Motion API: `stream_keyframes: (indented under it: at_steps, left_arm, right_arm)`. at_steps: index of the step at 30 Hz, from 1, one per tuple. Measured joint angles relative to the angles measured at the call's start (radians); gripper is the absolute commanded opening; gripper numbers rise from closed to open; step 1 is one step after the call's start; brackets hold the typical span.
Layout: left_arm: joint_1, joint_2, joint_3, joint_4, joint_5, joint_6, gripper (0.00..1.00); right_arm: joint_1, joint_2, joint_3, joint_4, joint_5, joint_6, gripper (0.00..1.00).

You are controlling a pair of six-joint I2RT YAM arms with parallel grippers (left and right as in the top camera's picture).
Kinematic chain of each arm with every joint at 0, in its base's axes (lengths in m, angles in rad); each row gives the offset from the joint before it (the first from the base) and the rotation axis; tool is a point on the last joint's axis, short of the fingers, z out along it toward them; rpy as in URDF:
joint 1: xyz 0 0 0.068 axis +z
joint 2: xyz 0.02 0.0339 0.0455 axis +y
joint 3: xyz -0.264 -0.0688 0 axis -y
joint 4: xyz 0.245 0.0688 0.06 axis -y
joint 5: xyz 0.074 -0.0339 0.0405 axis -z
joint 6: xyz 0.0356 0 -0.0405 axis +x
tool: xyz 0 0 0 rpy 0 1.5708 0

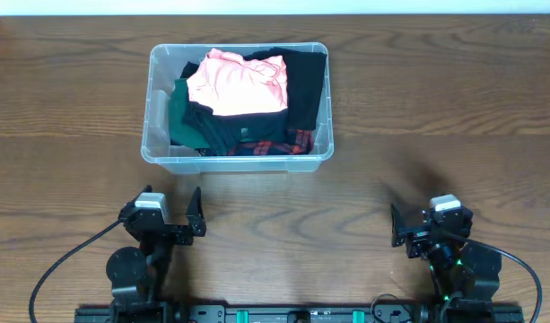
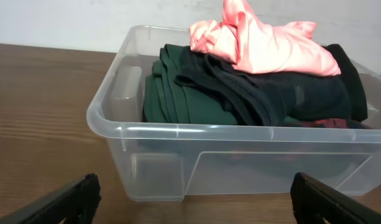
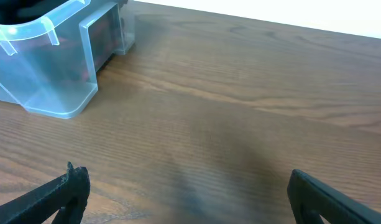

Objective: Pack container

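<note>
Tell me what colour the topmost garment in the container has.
The top garment in the container is pink, best seen in the overhead view.

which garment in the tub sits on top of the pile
The pink garment, bright and crumpled, lying over the black garment and the dark green garment inside the container.

the tub [image 2: 240, 162] is clear, smooth plastic with a slight gloss. the table [image 1: 454, 108] is brown wood, grained and matt. the pink cloth [image 2: 265, 46] looks satiny; the green cloth [image 2: 178, 102] is matt.
</note>
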Motion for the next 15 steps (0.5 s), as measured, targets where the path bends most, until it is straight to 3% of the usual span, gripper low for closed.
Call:
stream_keyframes:
  at_steps: [15]
  left_arm:
    - [0.0, 0.0, 0.0, 0.0, 0.0, 0.0, 0.98]
  right_arm:
    - [0.0, 0.0, 0.0, 0.0, 0.0, 0.0, 0.99]
